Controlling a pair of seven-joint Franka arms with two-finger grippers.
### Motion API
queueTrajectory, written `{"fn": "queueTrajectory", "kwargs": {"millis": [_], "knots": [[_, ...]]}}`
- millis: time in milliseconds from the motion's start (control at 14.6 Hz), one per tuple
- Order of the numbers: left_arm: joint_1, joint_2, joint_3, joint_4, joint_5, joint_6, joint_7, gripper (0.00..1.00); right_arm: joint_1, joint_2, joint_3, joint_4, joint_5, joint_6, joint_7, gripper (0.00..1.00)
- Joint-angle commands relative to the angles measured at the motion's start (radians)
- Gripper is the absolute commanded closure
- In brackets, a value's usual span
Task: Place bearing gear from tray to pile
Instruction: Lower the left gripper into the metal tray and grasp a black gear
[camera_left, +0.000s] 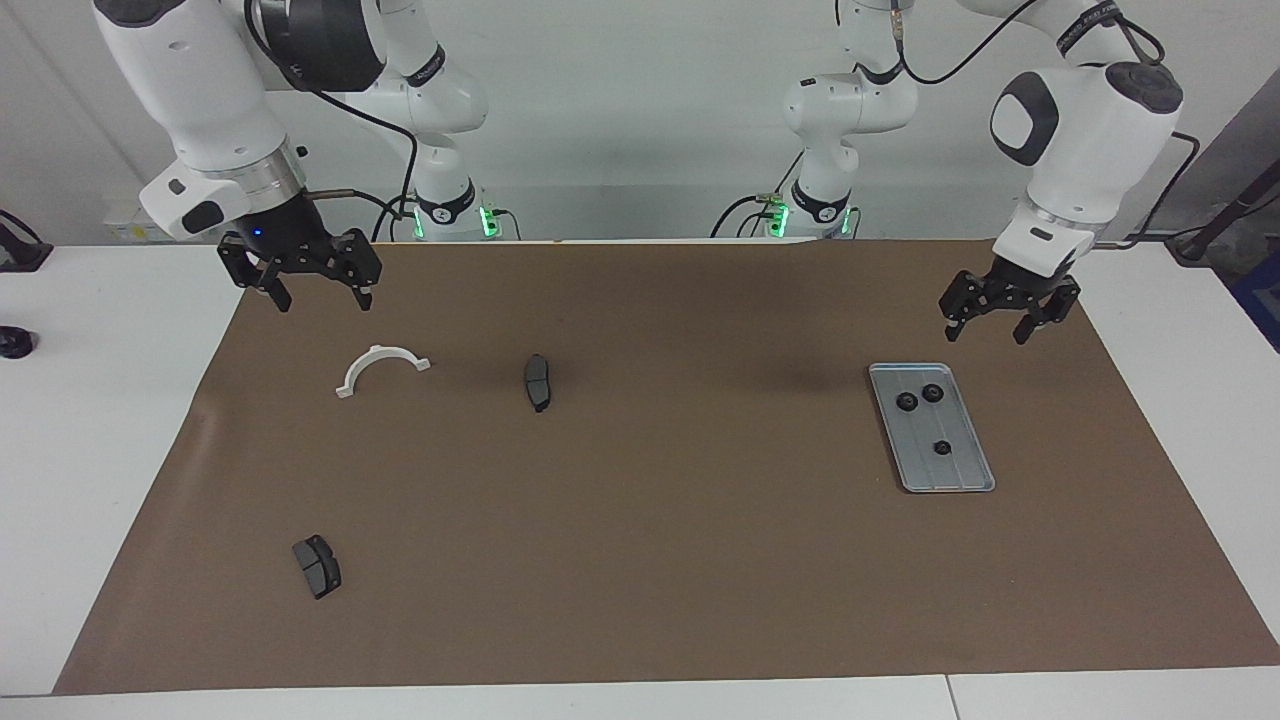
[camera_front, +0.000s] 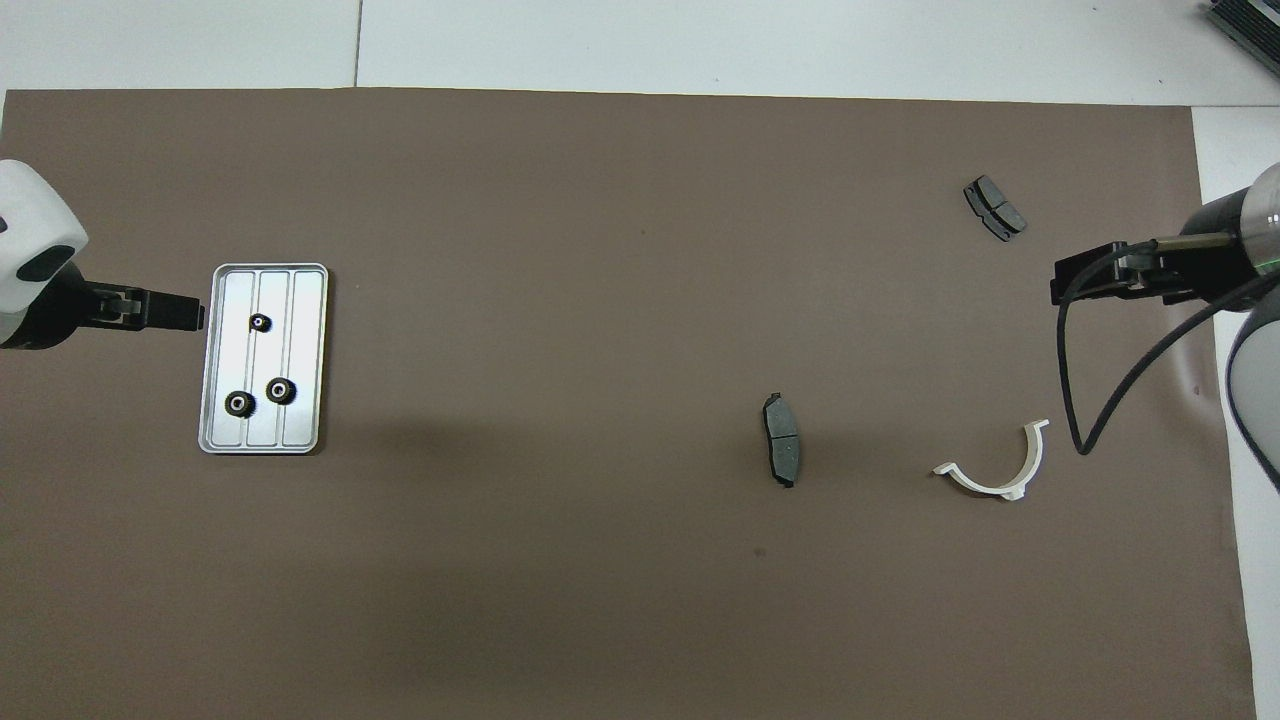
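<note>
Jaws open on my left gripper (camera_left: 1008, 322), above the brown mat just beside the tray (camera_left: 962, 470) holding three gears (camera_left: 906, 402); right gripper (camera_left: 318, 286) jaws open, waiting.

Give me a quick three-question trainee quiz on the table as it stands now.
1. How many gears lie in the tray?
2. True or false: the left gripper holds a gear.
3. Which lies nearest the right gripper: A) the white clip, B) the tray, C) the brake pad at the mat's edge farthest from the robots?

Key: 1. three; 2. false, it is open and empty, in the air; 3. A.
</note>
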Motion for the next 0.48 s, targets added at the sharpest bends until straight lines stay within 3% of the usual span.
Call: {"fn": "queueTrajectory", "kwargs": {"millis": [0,274,411], "knots": [[0.01,0.047,-0.005,-0.109,0.019,0.178,-0.146,0.0,-0.004,-0.02,0.004,-0.024,0.004,0.008,-0.016,0.0],[0.007,0.061,-0.003,-0.208,0.037,0.274,-0.359,0.0,-0.004,-0.02,0.004,-0.024,0.004,0.01,-0.016,0.0],[-0.007,0.129,-0.004,-0.212,0.059,0.332,-0.486,0.0,-0.004,-0.02,0.004,-0.024,0.004,0.01,-0.016,0.0]]}}
